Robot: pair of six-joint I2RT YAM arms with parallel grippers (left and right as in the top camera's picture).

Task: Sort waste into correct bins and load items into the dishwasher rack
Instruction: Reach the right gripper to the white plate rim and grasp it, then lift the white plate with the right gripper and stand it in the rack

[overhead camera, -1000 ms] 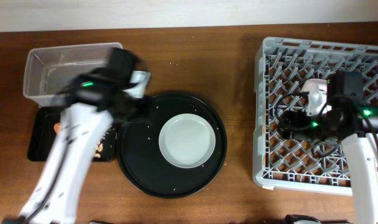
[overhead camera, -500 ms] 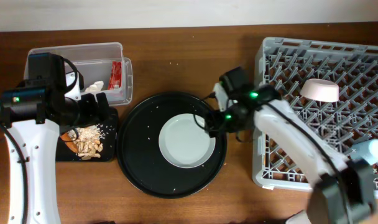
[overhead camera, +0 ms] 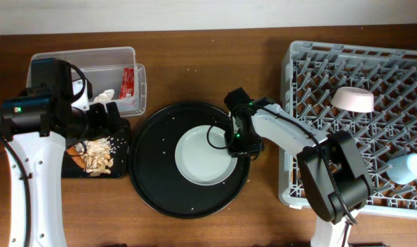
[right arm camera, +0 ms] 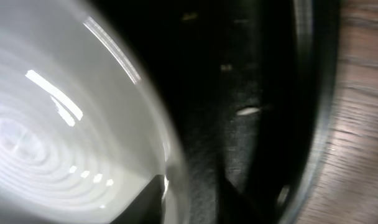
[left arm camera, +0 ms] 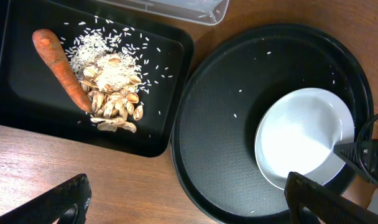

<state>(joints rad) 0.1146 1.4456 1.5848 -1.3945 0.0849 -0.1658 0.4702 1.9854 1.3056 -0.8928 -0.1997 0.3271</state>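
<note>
My right claw [overhead camera: 237, 140] has reached the plate [overhead camera: 203, 158]

It came from the dishwasher rack [overhead camera: 311, 89] to the plate's 3 o'clock rim, so loading this last item can begin; gripping or not, I cannot tell. The plate lies flat, face up, round, without long axis, on the round black tray [overhead camera: 150, 178]. My left claw [left arm camera: 188, 180] stands apart.
</note>
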